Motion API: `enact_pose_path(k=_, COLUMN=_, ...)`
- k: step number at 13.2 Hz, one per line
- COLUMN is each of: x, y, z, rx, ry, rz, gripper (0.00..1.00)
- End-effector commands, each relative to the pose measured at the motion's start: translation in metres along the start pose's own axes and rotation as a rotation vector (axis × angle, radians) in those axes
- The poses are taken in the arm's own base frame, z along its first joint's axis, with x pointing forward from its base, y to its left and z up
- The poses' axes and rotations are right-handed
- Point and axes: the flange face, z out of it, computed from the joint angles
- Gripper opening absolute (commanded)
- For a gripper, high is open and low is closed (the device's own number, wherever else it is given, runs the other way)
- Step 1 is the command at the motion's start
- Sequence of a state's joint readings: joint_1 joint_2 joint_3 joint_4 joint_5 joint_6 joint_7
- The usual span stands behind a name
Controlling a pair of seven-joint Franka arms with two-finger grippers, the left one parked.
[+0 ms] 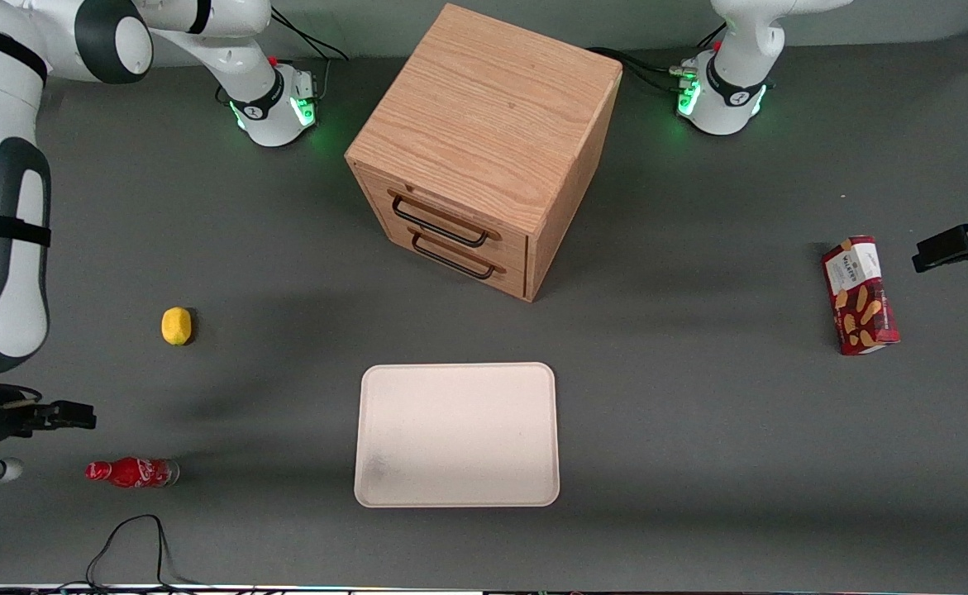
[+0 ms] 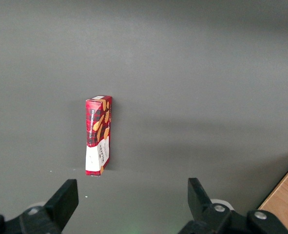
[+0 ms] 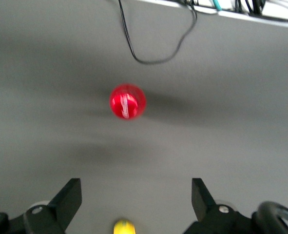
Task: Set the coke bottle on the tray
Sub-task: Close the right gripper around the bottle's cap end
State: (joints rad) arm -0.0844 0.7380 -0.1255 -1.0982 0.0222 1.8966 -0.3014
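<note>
The coke bottle (image 1: 132, 473) is small and red with a white script label. It stands upright on the grey table, near the front edge, toward the working arm's end. It also shows in the right wrist view (image 3: 127, 101) as a blurred red shape. The cream-pink tray (image 1: 457, 372) lies flat nearer the table's middle, with nothing on it. My right gripper (image 1: 58, 415) hovers above the table just beside the bottle, a little farther from the front camera. In the wrist view the gripper (image 3: 136, 187) is open and holds nothing, with the bottle apart from the fingers.
A yellow lemon (image 1: 176, 326) lies farther from the front camera than the bottle and shows in the right wrist view (image 3: 124, 227). A wooden two-drawer cabinet (image 1: 484, 149) stands farther back than the tray. A red biscuit box (image 1: 860, 296) lies toward the parked arm's end. A black cable (image 1: 128, 545) loops near the front edge.
</note>
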Motion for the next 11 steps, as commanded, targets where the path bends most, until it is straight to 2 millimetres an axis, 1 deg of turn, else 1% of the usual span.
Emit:
enact_pose_path(k=1, x=0.021, y=-0.003, z=0.014, rx=0.009, ry=0.068, rz=-0.027, gripper=1.0)
enact_pose_path(k=2, x=0.026, y=-0.01, z=0.023, rx=0.016, ry=0.081, rz=-0.038, gripper=1.0)
enact_pose_path(k=3, x=0.029, y=-0.009, z=0.03, rx=0.017, ry=0.095, rz=-0.035, gripper=1.0)
enact_pose_path(k=4, x=0.032, y=-0.013, z=0.039, rx=0.024, ry=0.105, rz=-0.04, gripper=1.0)
enact_pose_path(k=6, x=0.033, y=-0.011, z=0.052, rx=0.027, ry=0.114, rz=-0.04, gripper=1.0)
enact_pose_path(k=9, x=0.032, y=-0.006, z=0.058, rx=0.034, ry=0.11, rz=-0.078, gripper=0.99)
enact_pose_path(k=10, x=0.029, y=0.003, z=0.06, rx=0.034, ry=0.109, rz=-0.072, gripper=0.98)
enact_pose_path(k=11, x=0.029, y=0.004, z=0.061, rx=0.035, ry=0.109, rz=-0.071, gripper=0.95)
